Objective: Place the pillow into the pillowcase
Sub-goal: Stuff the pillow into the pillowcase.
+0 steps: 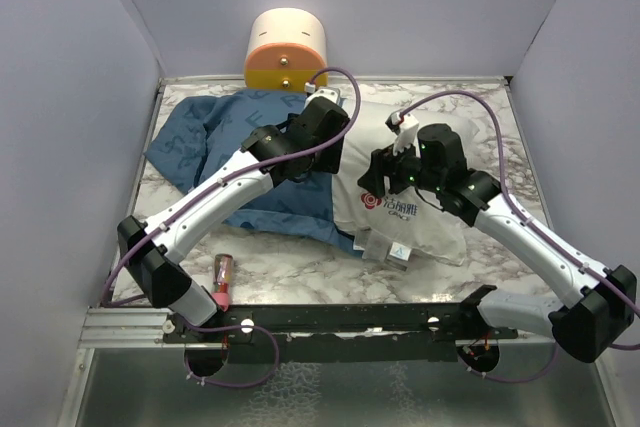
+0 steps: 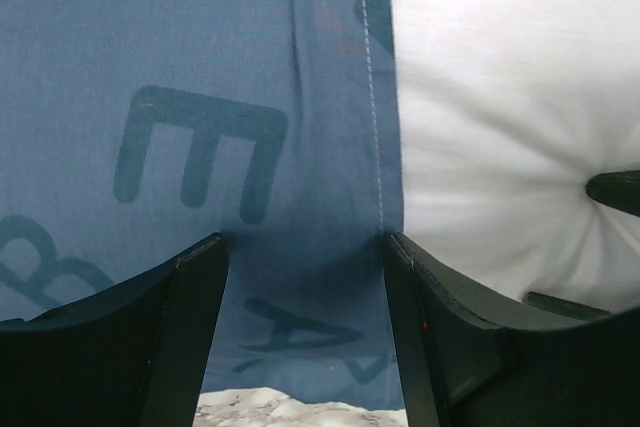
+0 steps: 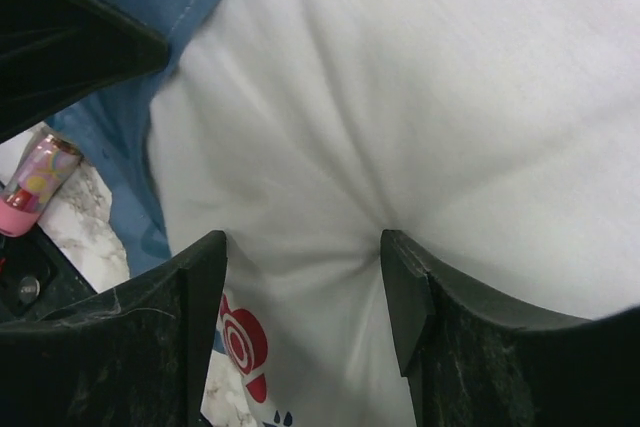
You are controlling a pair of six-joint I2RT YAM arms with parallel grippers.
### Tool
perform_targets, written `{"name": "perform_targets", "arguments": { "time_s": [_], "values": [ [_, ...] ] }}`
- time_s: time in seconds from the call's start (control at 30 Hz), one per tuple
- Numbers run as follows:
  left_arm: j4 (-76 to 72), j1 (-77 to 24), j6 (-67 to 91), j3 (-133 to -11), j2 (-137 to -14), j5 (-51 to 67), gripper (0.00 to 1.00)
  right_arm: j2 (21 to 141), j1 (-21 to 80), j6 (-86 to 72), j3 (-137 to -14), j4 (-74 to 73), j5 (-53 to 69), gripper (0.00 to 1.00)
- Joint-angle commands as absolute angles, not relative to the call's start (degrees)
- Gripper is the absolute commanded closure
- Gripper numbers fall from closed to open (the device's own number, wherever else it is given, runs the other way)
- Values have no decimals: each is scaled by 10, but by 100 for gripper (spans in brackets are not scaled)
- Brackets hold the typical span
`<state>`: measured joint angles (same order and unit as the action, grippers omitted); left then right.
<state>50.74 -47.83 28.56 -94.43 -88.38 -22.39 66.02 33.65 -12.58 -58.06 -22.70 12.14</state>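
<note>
The pillow (image 1: 430, 222) lies on the surface (image 1: 300, 267), touching the pillowcase (image 1: 210, 137). Both look soft and light, so the hem (image 2: 378, 147) seems the best hold. The left gripper (image 2: 305, 247) is spread over it and the right gripper (image 3: 303, 242) is spread on the pillow.

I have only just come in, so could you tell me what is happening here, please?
The job is getting a white pillow into a blue printed pillowcase. The left pincer hangs open over the pillowcase's stitched edge, beside the pillow. The right pincer, also open, presses on the pillow, whose fabric puckers between its fingers. The pillow lies mostly outside the case.
</note>
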Motion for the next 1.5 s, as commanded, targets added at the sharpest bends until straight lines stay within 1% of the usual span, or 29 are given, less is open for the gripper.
{"name": "perform_targets", "arguments": {
  "time_s": [0.0, 0.13, 0.27, 0.4, 0.5, 0.63, 0.67, 0.8, 0.9, 0.97, 1.03, 1.07, 1.1, 1.13, 1.2, 1.23, 1.3, 1.37, 1.43, 1.47],
  "values": [
    [480, -479, 240, -929, -901, -274, 35, 693, 337, -140, -554, -238, 87, 40],
    [460, -478, 239, -939, -909, -247, 34, 712, 337, -136, -554, -231, 87, 44],
    [452, -478, 257, -959, -915, -219, 31, 723, 337, -139, -561, -228, 90, 45],
    [447, -480, 251, -940, -925, -265, 26, 723, 337, -152, -555, -218, 91, 50],
    [436, -478, 247, -920, -938, -295, 26, 722, 337, -158, -546, -213, 95, 52],
    [431, -478, 235, -922, -956, -308, 35, 720, 336, -162, -536, -212, 94, 53],
    [435, -479, 232, -928, -959, -312, 37, 719, 337, -162, -535, -211, 92, 55],
    [458, -479, 219, -953, -956, -322, 49, 721, 337, -161, -532, -210, 83, 58],
    [471, -478, 209, -964, -942, -319, 63, 728, 337, -159, -530, -207, 82, 60],
    [481, -478, 207, -964, -935, -319, 74, 734, 337, -159, -528, -203, 85, 61],
    [486, -478, 207, -959, -928, -316, 83, 739, 337, -161, -527, -195, 90, 64],
    [489, -478, 206, -959, -926, -313, 90, 742, 337, -162, -527, -193, 93, 65],
    [489, -478, 207, -960, -924, -306, 93, 744, 336, -162, -527, -191, 95, 66],
    [490, -479, 206, -964, -921, -295, 95, 747, 337, -162, -527, -188, 98, 68],
    [483, -478, 205, -981, -916, -256, 99, 753, 337, -162, -527, -181, 104, 71],
    [470, -478, 206, -987, -911, -225, 100, 758, 337, -162, -526, -173, 108, 74],
    [424, -478, 208, -988, -896, -140, 100, 768, 337, -166, -527, -156, 127, 85],
    [371, -478, 235, -986, -885, -28, 100, 781, 337, -179, -529, -122, 162, 94],
    [310, -479, 275, -984, -880, 61, 100, 796, 337, -198, -539, -76, 206, 99],
    [276, -479, 300, -981, -879, 98, 100, 801, 337, -207, -548, -49, 228, 99]
  ]
}}
